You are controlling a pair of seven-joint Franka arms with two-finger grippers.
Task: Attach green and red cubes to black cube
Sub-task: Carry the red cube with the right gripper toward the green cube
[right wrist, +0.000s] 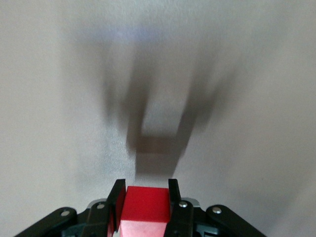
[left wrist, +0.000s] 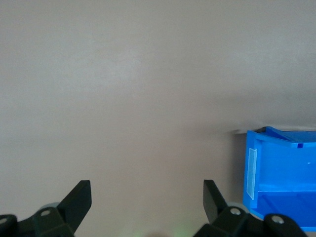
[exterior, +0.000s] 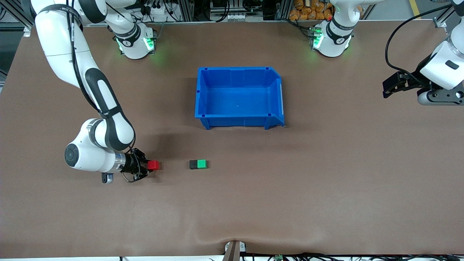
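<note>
My right gripper (exterior: 150, 166) is shut on the red cube (exterior: 153, 165), with a black finger on each side of the red cube (right wrist: 145, 210) in the right wrist view. The cube hangs just above the table and casts a shadow on it. The green cube (exterior: 202, 164) sits on the table flush against the black cube (exterior: 193, 164), which is on the side toward the right arm's end. A gap of bare table separates the held cube from this pair. My left gripper (exterior: 387, 90) hangs open and holds nothing at the left arm's end of the table, its fingers (left wrist: 81, 195) spread wide.
A blue bin (exterior: 239, 69) with nothing in it stands mid-table, farther from the front camera than the cubes. One corner of the blue bin (left wrist: 276, 168) shows in the left wrist view. Brown table surface surrounds the cubes. A small clamp (exterior: 235, 248) sits at the table's near edge.
</note>
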